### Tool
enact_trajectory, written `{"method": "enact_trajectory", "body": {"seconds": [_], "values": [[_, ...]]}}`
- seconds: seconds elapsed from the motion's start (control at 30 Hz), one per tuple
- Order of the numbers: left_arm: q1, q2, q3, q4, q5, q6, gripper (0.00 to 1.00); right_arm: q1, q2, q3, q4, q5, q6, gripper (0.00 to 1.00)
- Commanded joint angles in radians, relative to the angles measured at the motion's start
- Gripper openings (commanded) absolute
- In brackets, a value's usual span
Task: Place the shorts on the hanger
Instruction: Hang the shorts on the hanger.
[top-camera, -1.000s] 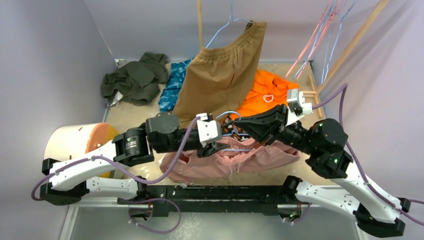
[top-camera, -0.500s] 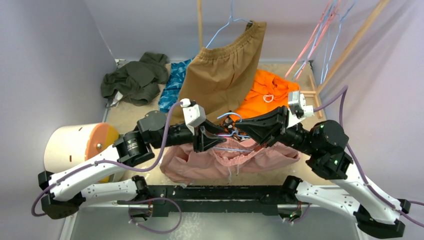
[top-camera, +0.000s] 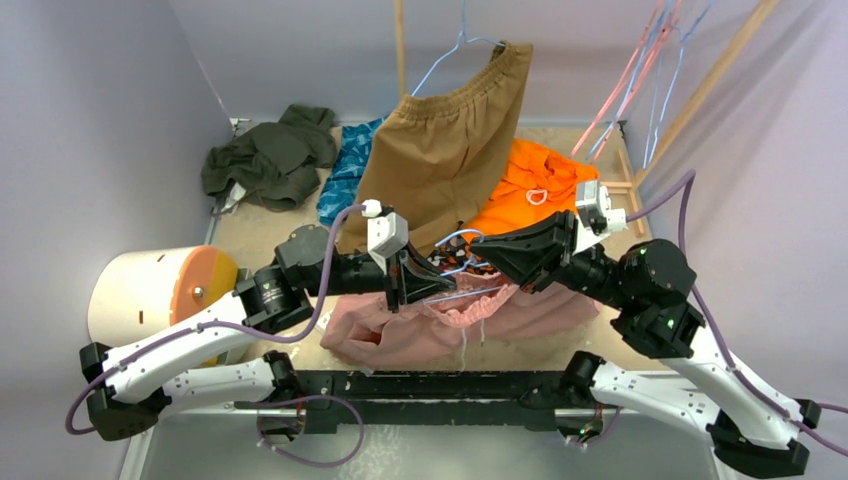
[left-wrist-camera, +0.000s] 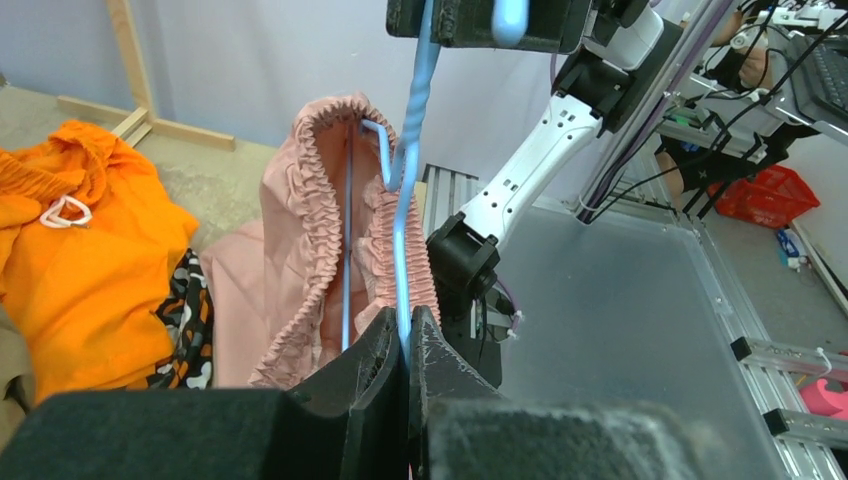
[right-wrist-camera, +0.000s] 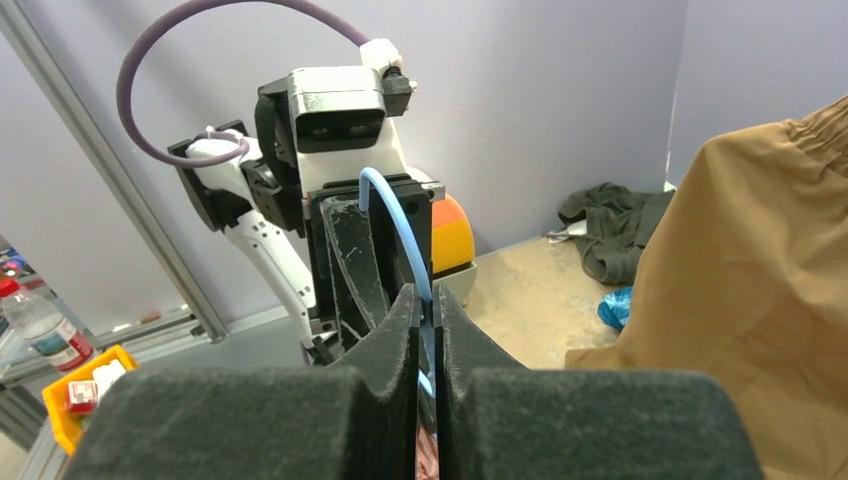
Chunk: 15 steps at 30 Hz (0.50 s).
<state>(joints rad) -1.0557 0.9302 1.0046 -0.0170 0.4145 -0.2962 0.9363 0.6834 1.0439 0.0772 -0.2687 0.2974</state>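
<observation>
Both arms met over the middle of the counter (top-camera: 255, 235), close to its near edge, with the hanger (top-camera: 456, 238) held between them. The left gripper (top-camera: 442, 284) had its fingers pressed tight on the light-blue wire; the left wrist view showed the jaws narrowed onto a smooth stretch of the hanger (left-wrist-camera: 403, 255), with no gap either side of the wire. The right gripper (top-camera: 482, 256) faced it from the other side, and its own camera showed its pads (right-wrist-camera: 400, 330) likewise pinched on a curved part of the hanger (right-wrist-camera: 398, 212), with the left gripper (right-wrist-camera: 368, 262) just beyond. The shorts (top-camera: 425, 335) lay bunched along the near edge beneath the two grippers, their gathered waistband lifted toward the wire. In the left wrist view one straight run of blue wire passed inside the open waistband of the shorts (left-wrist-camera: 300, 250). Behind them, toward the far edge, the tan-brown shorts (top-camera: 450, 140) hung from another blue hanger, the orange garment (top-camera: 535, 180) lay toward the far right, and a dark green garment (top-camera: 270, 155) sat in the far left corner.
</observation>
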Motion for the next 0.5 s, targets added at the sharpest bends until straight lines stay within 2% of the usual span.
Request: {"method": "enact_trajectory", "body": {"seconds": [0.0, 0.1, 0.2, 0.33, 0.47], "values": [[0.012, -0.010, 0.021, 0.081, -0.029, 0.004, 0.00, 0.007, 0.013, 0.056, -0.057, -0.029, -0.007, 0.11], [0.011, -0.001, 0.039, 0.068, 0.004, 0.014, 0.00, 0.007, 0.013, 0.070, -0.119, -0.030, -0.027, 0.35], [0.012, 0.012, 0.055, 0.069, 0.046, 0.014, 0.00, 0.007, 0.020, 0.099, -0.195, -0.037, -0.068, 0.51], [0.012, 0.028, 0.073, 0.054, 0.104, 0.016, 0.00, 0.007, 0.034, 0.129, -0.294, -0.044, -0.134, 0.56], [0.012, 0.033, 0.082, 0.050, 0.150, 0.011, 0.00, 0.006, 0.024, 0.127, -0.317, -0.065, -0.164, 0.50]]}}
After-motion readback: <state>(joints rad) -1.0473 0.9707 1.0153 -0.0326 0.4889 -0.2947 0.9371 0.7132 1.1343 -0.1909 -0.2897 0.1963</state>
